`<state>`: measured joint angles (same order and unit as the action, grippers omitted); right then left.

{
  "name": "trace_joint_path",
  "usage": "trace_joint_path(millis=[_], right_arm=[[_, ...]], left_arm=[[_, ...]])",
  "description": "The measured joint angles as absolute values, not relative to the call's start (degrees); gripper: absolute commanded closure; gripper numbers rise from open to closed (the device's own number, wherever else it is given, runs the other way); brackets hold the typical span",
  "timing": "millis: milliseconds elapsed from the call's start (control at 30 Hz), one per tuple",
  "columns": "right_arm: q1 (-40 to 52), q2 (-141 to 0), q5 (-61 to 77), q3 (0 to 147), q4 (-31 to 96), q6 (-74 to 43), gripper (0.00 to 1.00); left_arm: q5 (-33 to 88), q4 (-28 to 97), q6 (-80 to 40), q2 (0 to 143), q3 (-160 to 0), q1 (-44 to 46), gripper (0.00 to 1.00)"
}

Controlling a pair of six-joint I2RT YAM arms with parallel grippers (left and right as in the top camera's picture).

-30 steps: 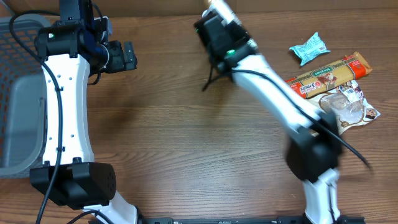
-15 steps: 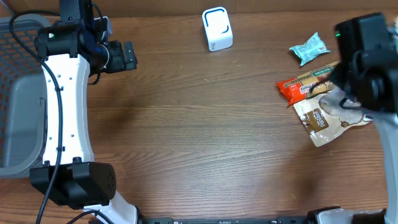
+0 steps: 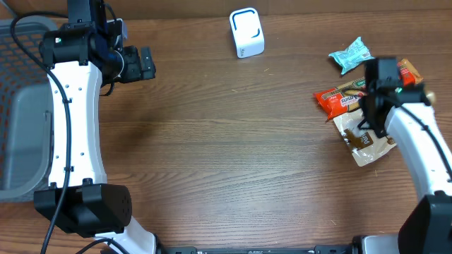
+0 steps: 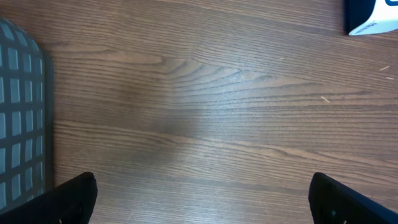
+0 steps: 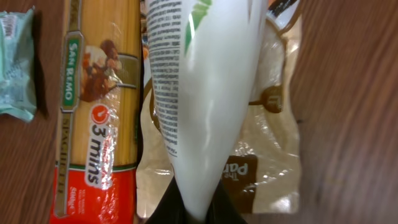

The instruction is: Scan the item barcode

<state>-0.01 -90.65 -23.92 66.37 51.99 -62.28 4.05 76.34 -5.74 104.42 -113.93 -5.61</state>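
A glossy white pouch (image 5: 199, 93) with a block of small black print and a green mark is pinched by its narrow end in the right gripper (image 5: 194, 214). The gripper's dark fingers are pressed together on it at the bottom of the wrist view. The pouch is over the goods heaped at the right side of the brown wooden table (image 3: 212, 155), well apart from the white and blue box-shaped scanner (image 3: 246, 32) near the far edge. Whether the pouch's free end touches the heap cannot be told.

As a judgement, the item is in hand and has already been brought to the scanner. The next move calls for carrying it across and turning it so the barcode faces the scanner (only text can be made out on the side that shows), without the thin pinch slipping.

Under the pouch lie a long orange and red pasta packet (image 5: 99, 106) and, just beside it, a clear and brown plastic bag (image 5: 273, 155). A crinkled teal packet (image 3: 351, 54) lies a little farther back.

The right arm rises from the near right corner, bends at the elbow and points its black wrist down over the heap. The left arm stands along the left side beside a grey mesh basket (image 3: 21, 106). The left gripper (image 4: 202, 199) is above bare wood, its fingers spread wide and holding nothing
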Motion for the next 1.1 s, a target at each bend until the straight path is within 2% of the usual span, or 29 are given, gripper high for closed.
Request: trace_joint_path(millis=[33, 100, 133, 233, 333, 400, 633, 733, 767, 967, 1100], right_arm=[[0.01, -90.65, -23.62, 64.1, 49.06, -62.11, 0.91], [0.01, -90.65, -22.98, 60.62, 44.69, -61.12, 0.62], [0.01, -90.65, -22.85, 59.37, 43.16, -60.75, 0.43], [-0.01, -90.65, -22.9, 58.41, 42.04, -58.61, 0.24], [-0.01, -90.56, -22.46, 58.5, 41.71, -54.96, 0.19], [0.01, -90.37, -21.08, 59.11, 42.94, -51.57, 0.19], [0.03, -82.08, -13.72, 68.07, 54.83, -42.48, 0.14], [0.03, -74.5, -9.23, 73.36, 61.17, -38.06, 0.07], [0.03, -71.59, -7.79, 74.96, 63.31, -36.67, 0.0], [0.03, -54.5, -2.72, 78.54, 71.83, -32.99, 0.0], [0.03, -48.38, -1.76, 78.54, 73.76, -32.36, 0.0]], left_arm=[[4.05, 76.31, -5.76, 104.42, -113.95, -5.61, 0.0], [4.05, 76.31, -5.76, 104.42, -113.93, -5.61, 0.0], [4.05, 76.31, -5.76, 104.42, -113.95, -5.61, 0.0], [4.05, 76.31, -5.76, 104.42, -113.93, -5.61, 0.0], [4.05, 76.34, -5.76, 104.42, -113.93, -5.61, 0.01], [4.05, 76.31, -5.76, 104.42, -113.95, -5.61, 0.01], [4.05, 76.31, -5.76, 104.42, -113.93, -5.61, 0.0], [4.05, 76.31, -5.76, 104.42, -113.93, -5.61, 0.01], [4.05, 76.31, -5.76, 104.42, -113.93, -5.61, 0.0], [4.05, 76.31, -5.76, 104.42, -113.93, -5.61, 0.0], [4.05, 76.34, -5.76, 104.42, -113.95, -5.61, 0.0]])
